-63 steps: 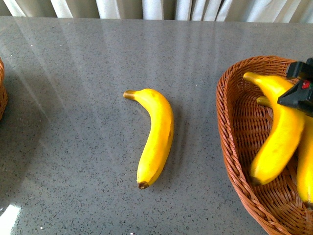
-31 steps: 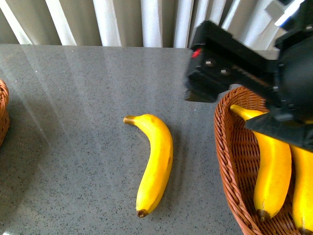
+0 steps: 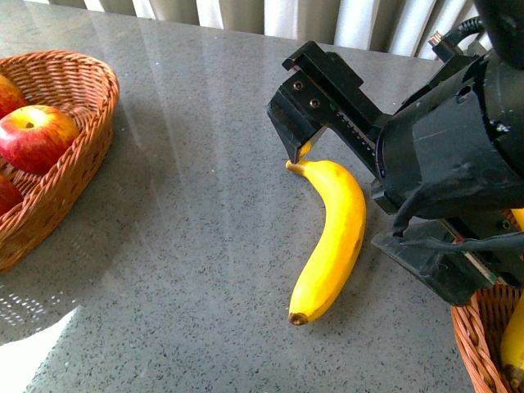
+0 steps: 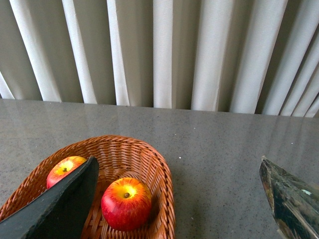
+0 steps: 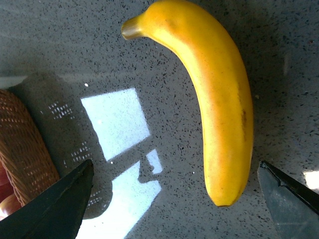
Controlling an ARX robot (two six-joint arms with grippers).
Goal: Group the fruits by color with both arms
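One yellow banana (image 3: pixel 332 237) lies on the grey table, stem end toward the back. My right gripper (image 3: pixel 296 131) hangs open just above that stem end. In the right wrist view the banana (image 5: pixel 214 104) lies between the spread fingers (image 5: pixel 55 209), nearer the other finger and touching neither. My left gripper (image 4: pixel 177 219) is open with nothing in it, beside the wicker basket (image 4: pixel 162 174) that holds red apples (image 4: pixel 126 203). One of its fingers (image 4: pixel 60 209) partly covers a second apple (image 4: pixel 64 168). The front view shows an apple (image 3: pixel 33 135) in that basket.
The left wicker basket (image 3: pixel 90 98) stands at the table's left edge. A second wicker basket (image 3: pixel 483 344) at the lower right holds another banana (image 3: pixel 514 348). The bulky right arm (image 3: pixel 458 155) hides the table's right side. Curtains (image 4: pixel 164 50) hang behind.
The right arm has swung left from over the right basket to above the lone banana. The front view has shifted, bringing the apple basket into sight.
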